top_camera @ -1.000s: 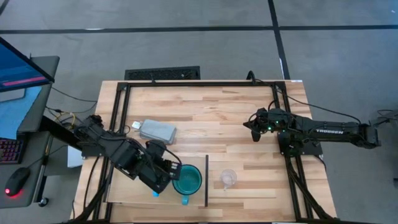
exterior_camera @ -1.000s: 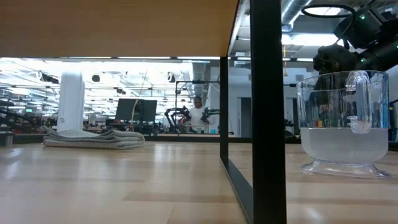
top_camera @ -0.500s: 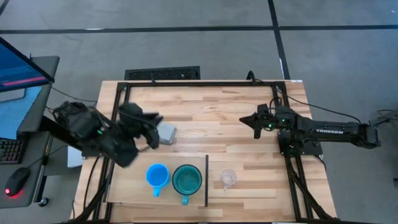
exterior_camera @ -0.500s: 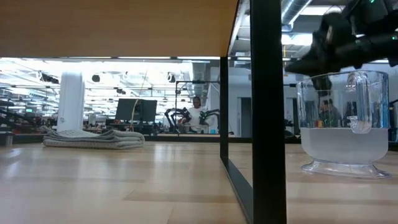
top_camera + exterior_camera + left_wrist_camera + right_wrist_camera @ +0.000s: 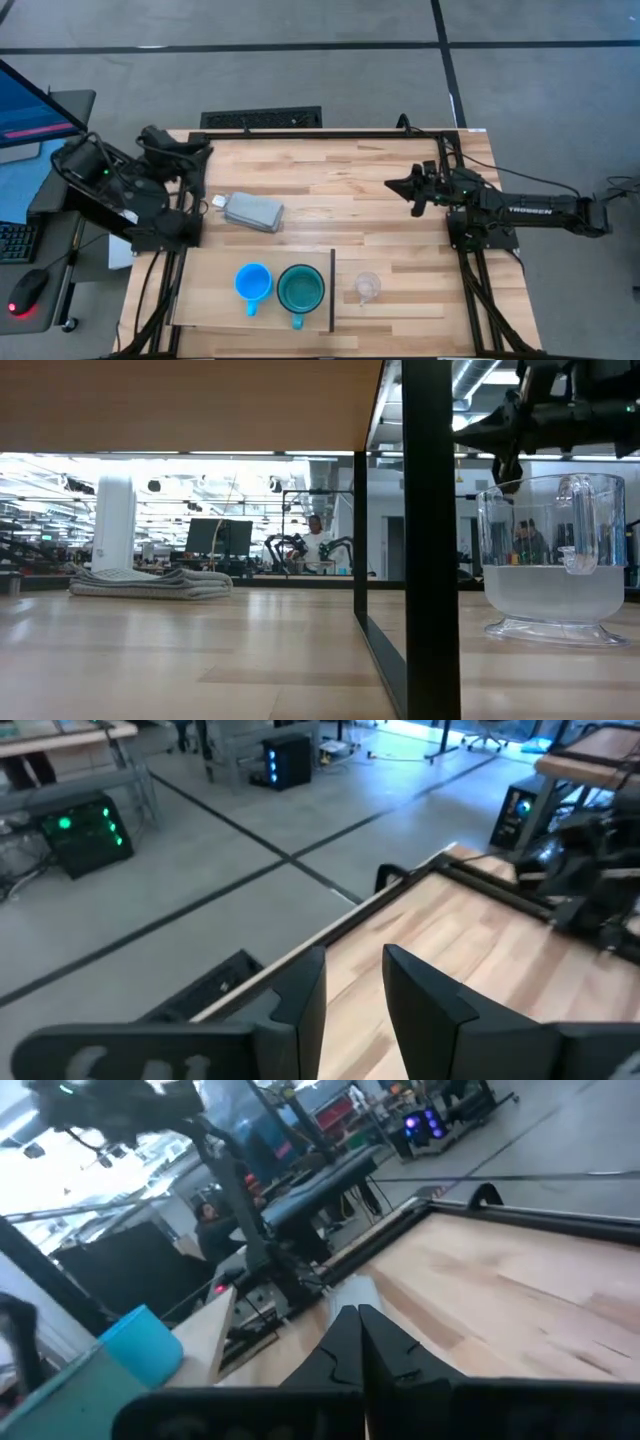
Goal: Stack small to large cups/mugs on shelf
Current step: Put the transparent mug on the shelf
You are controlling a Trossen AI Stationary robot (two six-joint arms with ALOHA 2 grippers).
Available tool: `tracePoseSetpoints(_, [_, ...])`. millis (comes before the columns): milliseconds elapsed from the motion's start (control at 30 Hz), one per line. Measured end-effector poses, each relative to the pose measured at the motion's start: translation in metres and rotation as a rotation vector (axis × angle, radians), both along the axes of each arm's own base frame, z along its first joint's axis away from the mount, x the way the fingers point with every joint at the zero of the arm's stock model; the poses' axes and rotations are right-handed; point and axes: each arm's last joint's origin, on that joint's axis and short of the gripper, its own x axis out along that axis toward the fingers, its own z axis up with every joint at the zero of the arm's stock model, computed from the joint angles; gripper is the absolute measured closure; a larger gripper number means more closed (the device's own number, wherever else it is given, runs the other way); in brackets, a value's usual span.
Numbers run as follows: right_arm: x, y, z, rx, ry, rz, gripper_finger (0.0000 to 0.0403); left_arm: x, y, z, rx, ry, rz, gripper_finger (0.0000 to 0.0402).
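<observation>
Table [image 5: 330,170] carried the shelf [image 5: 210,290] at its near left corner, with teal mug [image 5: 300,289] and blue mug [image 5: 252,283] upright on it; clear cup [image 5: 367,287] stood beside. Left gripper [image 5: 193,160] fingers stood apart, empty; right gripper [image 5: 398,187] fingers were closed, empty.

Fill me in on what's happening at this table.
Nothing is being held right now. The blue mug and the teal mug stand side by side on the shelf, while the clear cup sits on the tabletop just past the shelf's dark edge. The left gripper is up at the table's far left corner, empty with a small gap between its fingers. The right gripper hovers shut over the right side.
</observation>
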Motion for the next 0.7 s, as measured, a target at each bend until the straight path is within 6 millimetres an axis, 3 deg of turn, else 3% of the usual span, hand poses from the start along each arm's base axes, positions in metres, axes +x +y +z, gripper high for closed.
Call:
tracePoseSetpoints(167, [0.017, 0.01, 0.022, -0.043, 0.0, 0.032, 0.0398, -0.025, 0.014, -0.037, 0.011, 0.002, 0.012, 0.0308])
tracePoseSetpoints(300, [0.039, 0.022, 0.045, -0.124, 0.048, 0.07, 0.0397, -0.03, 0.017, -0.064, 0.027, -0.009, -0.01, 0.0308])
tracePoseSetpoints(567, [0.076, 0.049, 0.073, -0.116, 0.527, 0.179, 0.0397, -0.027, 0.015, -0.104, 0.036, -0.041, -0.067, 0.0308])
tracePoseSetpoints(700, [0.088, 0.067, 0.084, -0.117, 0.651, 0.245, 0.0391, -0.022, 0.012, -0.121, 0.052, -0.021, -0.072, 0.0308])
